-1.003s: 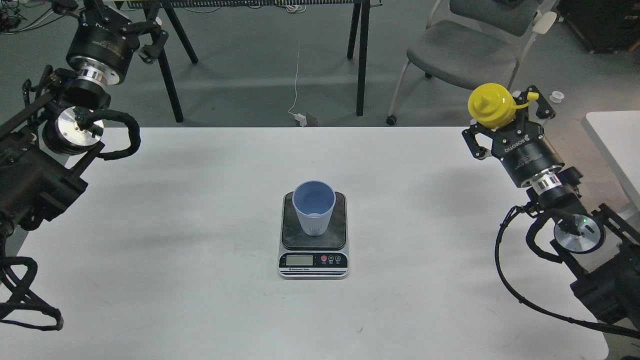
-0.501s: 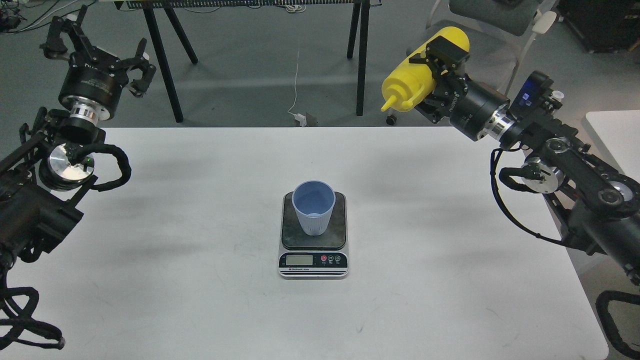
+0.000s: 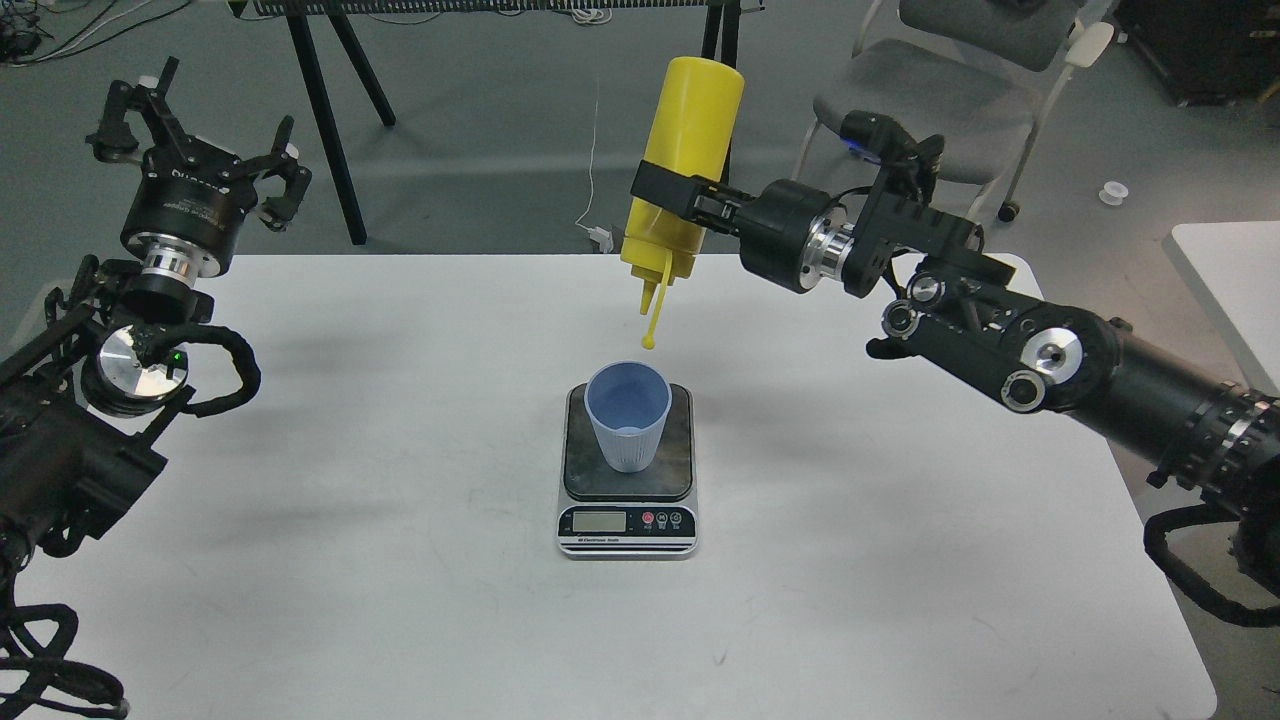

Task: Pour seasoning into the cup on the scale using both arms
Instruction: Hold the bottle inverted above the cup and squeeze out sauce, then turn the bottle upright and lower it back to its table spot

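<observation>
The light blue ribbed cup [image 3: 627, 415] stands upright on the dark platform of the silver scale [image 3: 627, 520] at the table's middle. My right gripper [image 3: 672, 196] is shut on the yellow seasoning bottle [image 3: 687, 170] and holds it upside down. Its nozzle points down, above and just behind the cup's rim, and its small cap hangs on the tether below the nozzle. My left gripper [image 3: 195, 120] is open and empty, raised at the far left, well away from the cup.
The white table [image 3: 400, 560] carries only the scale and cup. Black trestle legs [image 3: 330, 110] and a grey chair [image 3: 940, 90] stand behind the table. A second white table edge [image 3: 1230, 270] shows at the right.
My right arm has swung left from the table's right side to above the cup, turning the bottle from sideways to nozzle-down. My left gripper has moved lower and a little sideways.
</observation>
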Controlling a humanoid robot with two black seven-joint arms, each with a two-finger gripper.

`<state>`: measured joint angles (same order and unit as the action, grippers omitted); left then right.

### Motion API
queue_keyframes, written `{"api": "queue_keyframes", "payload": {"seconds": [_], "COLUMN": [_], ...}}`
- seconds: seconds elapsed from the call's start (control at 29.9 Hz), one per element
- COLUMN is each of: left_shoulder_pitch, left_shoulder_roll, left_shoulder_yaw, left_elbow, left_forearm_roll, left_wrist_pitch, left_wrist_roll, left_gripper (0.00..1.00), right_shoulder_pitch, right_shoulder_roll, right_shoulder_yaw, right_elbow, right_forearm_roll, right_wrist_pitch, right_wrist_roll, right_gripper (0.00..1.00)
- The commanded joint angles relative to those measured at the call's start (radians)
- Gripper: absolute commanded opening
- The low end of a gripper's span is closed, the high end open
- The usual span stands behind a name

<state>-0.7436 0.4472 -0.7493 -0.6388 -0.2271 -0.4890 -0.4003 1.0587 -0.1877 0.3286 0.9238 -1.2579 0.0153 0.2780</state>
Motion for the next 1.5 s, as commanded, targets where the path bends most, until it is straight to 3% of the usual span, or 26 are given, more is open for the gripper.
{"api": "queue_keyframes", "payload": {"seconds": [0.0,0.2,0.57,0.94,1.24,1.47], "left_shoulder_pitch": [-0.003,-0.005,-0.003,-0.005,-0.01,-0.019], "left_shoulder_roll": [-0.002,0.001,0.008,0.008,0.033,0.024], "left_shoulder_yaw": [-0.001,-0.005,-0.03,-0.03,-0.027,-0.022], "left_elbow": [-0.007,-0.009,-0.009,-0.009,-0.01,-0.01], "left_forearm_roll": [0.0,-0.001,-0.001,-0.001,0.0,0.0], "left_wrist_pitch": [0.0,0.0,0.0,0.0,0.0,0.0], "left_wrist_roll": [0.0,0.0,0.0,0.0,0.003,0.0], "left_gripper": [1.0,1.0,1.0,1.0,1.0,1.0], "right_shoulder_pitch": [-0.003,0.01,0.067,0.067,-0.006,-0.069], "right_shoulder_roll": [0.069,0.154,0.165,0.149,-0.027,-0.232], "right_shoulder_yaw": [-0.016,-0.115,-0.292,-0.275,-0.134,-0.05], "right_elbow": [-0.042,-0.125,-0.126,-0.115,0.067,0.187], "right_forearm_roll": [-0.023,-0.115,-0.219,-0.198,0.079,0.498], "right_wrist_pitch": [-0.07,-0.161,-0.164,-0.167,-0.149,-0.071], "right_wrist_roll": [0.0,0.0,0.0,0.001,-0.007,0.0], "right_gripper": [0.35,0.34,0.35,0.35,0.35,0.37]}}
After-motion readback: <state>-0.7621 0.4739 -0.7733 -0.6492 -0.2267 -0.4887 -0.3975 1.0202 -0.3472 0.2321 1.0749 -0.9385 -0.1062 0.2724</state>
